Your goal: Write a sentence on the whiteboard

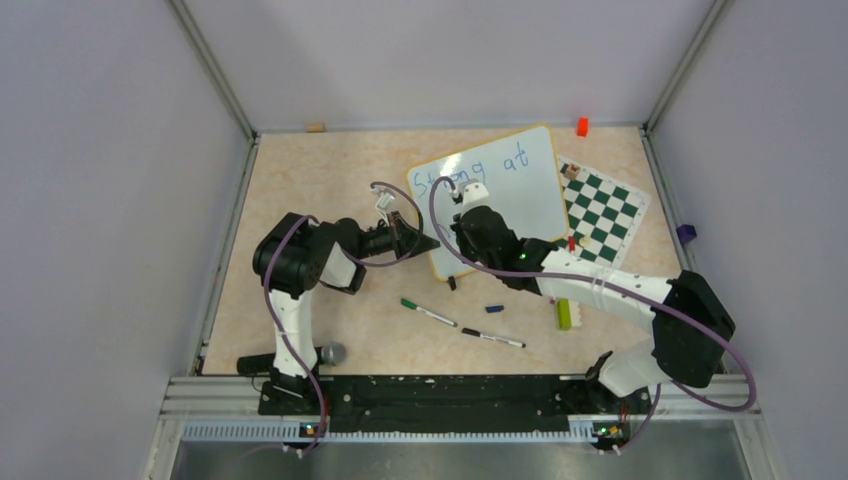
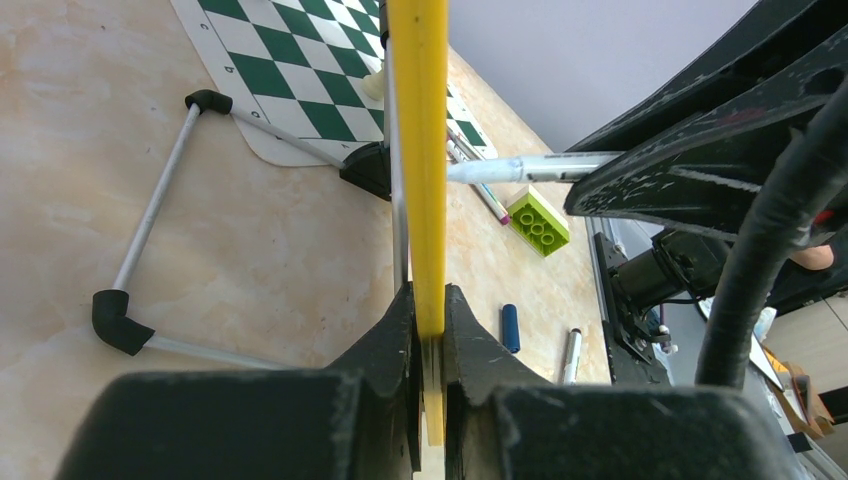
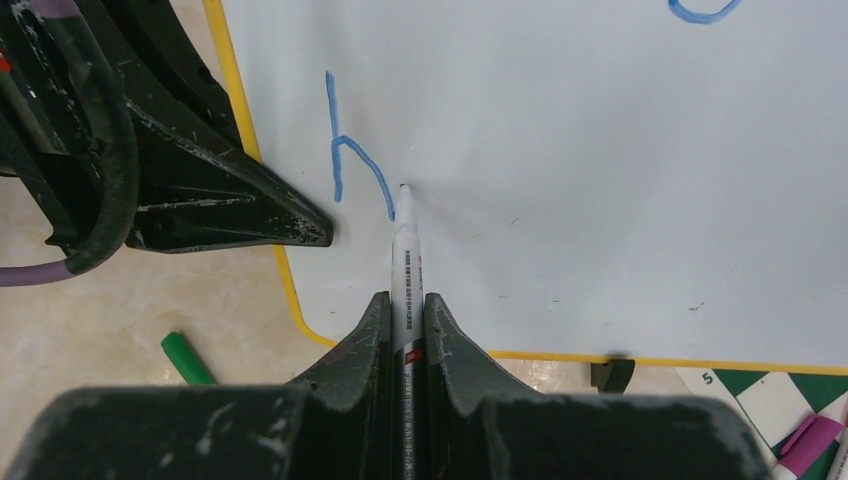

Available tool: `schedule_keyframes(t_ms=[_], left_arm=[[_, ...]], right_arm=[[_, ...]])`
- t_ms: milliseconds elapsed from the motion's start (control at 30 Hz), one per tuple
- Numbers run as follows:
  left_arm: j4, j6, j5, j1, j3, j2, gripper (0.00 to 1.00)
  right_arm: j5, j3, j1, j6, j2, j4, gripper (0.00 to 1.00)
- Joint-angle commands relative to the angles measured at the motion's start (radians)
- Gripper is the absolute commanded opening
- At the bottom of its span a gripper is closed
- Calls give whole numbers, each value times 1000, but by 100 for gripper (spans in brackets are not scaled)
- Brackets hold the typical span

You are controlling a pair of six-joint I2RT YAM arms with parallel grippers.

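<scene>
The whiteboard (image 1: 525, 195) stands tilted at the back middle, and its white face (image 3: 600, 180) fills the right wrist view. The sentence (image 1: 470, 172) reads "Strong at" in blue on the top line. Lower down, a blue "h" (image 3: 350, 160) starts a second line. My left gripper (image 2: 428, 300) is shut on the board's yellow rim (image 2: 418, 150) at its lower left corner (image 1: 432, 243). A white marker (image 3: 407, 260) is clamped in my shut right gripper (image 3: 405, 300), its tip touching the board just right of the "h".
A green-and-white chessboard (image 1: 600, 210) lies right of the board. On the table in front lie a green marker (image 1: 428, 313), a black-capped marker (image 1: 493, 339), a blue cap (image 1: 494, 308) and a lime brick (image 1: 564, 314). The board's wire stand (image 2: 150, 220) is behind it.
</scene>
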Motion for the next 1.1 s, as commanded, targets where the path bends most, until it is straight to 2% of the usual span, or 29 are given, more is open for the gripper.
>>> schedule_keyframes(t_ms=[0,333,633,1067], left_arm=[[58,70,84,-36,-6,-14,0],[58,71,83,-36,-7,-14,0],[58,71,84,-35,-8,-14,0],[58,74,83,-36,-10,-15,0]], right_arm=[[-15,63,14,-13,31,20,0],[3,79,14,-9,50,2,0],[84,95,3,42,60,-43,0],[68,81,-51,104,41,-58,0]])
